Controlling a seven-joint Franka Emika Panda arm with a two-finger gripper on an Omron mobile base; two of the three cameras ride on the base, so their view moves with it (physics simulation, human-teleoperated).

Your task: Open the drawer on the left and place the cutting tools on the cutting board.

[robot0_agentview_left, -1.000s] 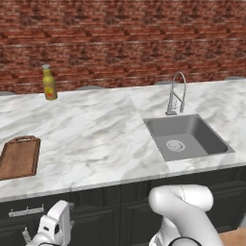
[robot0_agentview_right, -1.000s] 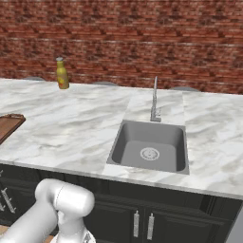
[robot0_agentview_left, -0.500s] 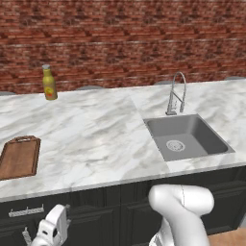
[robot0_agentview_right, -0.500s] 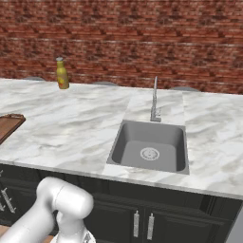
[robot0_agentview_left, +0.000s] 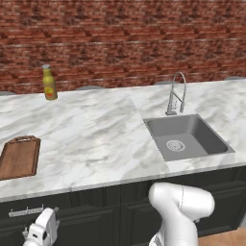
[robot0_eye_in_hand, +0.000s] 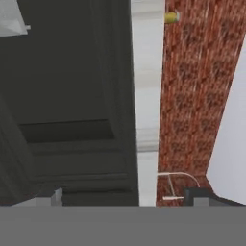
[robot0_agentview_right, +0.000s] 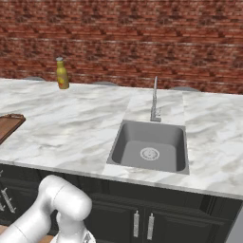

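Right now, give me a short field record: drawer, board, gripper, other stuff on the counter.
drawer: shut, silver bar handle at lower left of cabinet front
cutting board: on counter left end, bare, no tools on it
cutting tools: not visible
gripper: low in front of the cabinets, just below-right of the drawer handle, jaws open, holding nothing
bottle: yellow, upright by brick wall
sink: basin bare, faucet behind it

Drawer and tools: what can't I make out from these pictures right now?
- Cutting tools: inside the closed drawer, hidden by its front, left base view.
- Board: cut by the left edge in both base views.
- End effector: left base view, wrist end runs off the bottom edge.
- Bottle: label too small to read.
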